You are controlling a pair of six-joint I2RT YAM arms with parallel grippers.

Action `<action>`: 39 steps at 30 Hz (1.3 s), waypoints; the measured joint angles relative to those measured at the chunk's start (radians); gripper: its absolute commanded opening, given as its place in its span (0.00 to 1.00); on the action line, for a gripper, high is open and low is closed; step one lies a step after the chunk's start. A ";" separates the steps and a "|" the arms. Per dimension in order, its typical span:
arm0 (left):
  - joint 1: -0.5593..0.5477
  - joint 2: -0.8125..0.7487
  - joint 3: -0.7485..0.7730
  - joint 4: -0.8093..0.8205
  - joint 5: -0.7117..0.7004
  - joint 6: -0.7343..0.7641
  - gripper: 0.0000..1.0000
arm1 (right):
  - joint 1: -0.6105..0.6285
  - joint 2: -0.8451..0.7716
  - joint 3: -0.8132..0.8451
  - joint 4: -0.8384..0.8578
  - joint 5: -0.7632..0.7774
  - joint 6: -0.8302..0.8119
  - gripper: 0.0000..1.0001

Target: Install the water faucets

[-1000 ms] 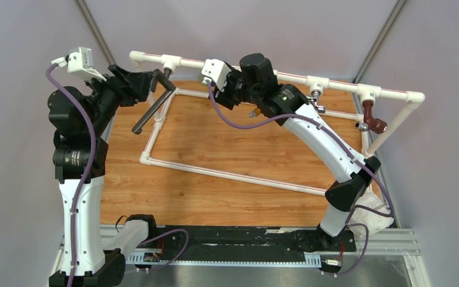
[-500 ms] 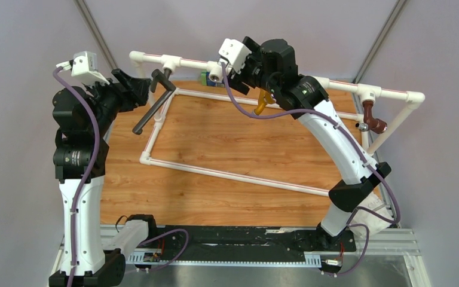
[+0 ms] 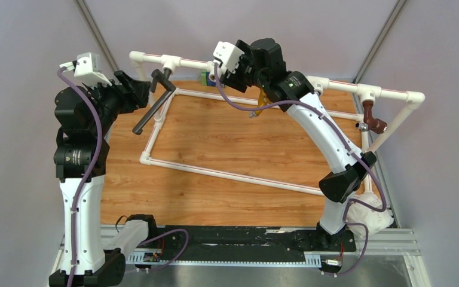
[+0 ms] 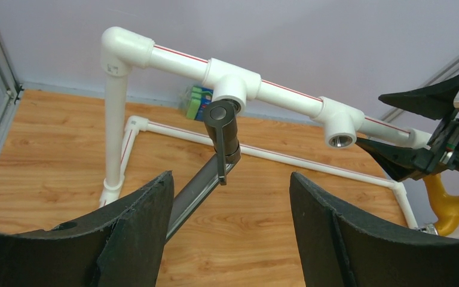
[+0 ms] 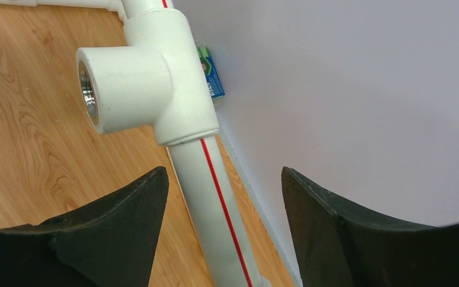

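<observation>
- The faucet (image 4: 222, 140) hangs from the first tee (image 4: 233, 89) at the left end of the frame's (image 3: 233, 175) top rail. The end of its short cross-bar sits at the tee's mouth, and its long tube slopes down and to the left over the table.
- Nothing holds the faucet and it stays up, so I judge it threaded in at least part way. How tight it is cannot be told.
- The second tee (image 5: 149, 89) has a bare socket with its metal thread showing, so at least one place looks unfilled.
- A brown tap (image 3: 372, 116) hangs at the right end of the rail. An orange tap (image 4: 445, 200) shows below the right arm, but what it is fixed to cannot be told.
- By my reckoning the job is well along but not finished. The faucet may need a last check or turn, and the open socket is left.
- The left gripper (image 4: 230, 175) has its fingers wide apart and holds nothing. It faces the faucet from the near side, and no contact shows.
- The right gripper (image 5: 222, 173) also has its fingers spread and empty. They straddle the rail just beside the second tee, with a gap showing on both sides of the pipe.
</observation>
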 measured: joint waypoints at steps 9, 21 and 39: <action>0.000 0.062 0.001 -0.011 0.029 0.033 0.77 | -0.006 0.053 0.006 -0.005 -0.002 -0.014 0.56; 0.000 0.177 0.006 0.026 0.095 0.029 0.77 | -0.013 0.055 -0.008 -0.002 -0.051 -0.086 0.08; -0.074 0.305 0.037 0.129 0.117 -0.039 0.61 | -0.016 0.034 -0.043 0.021 -0.067 -0.095 0.07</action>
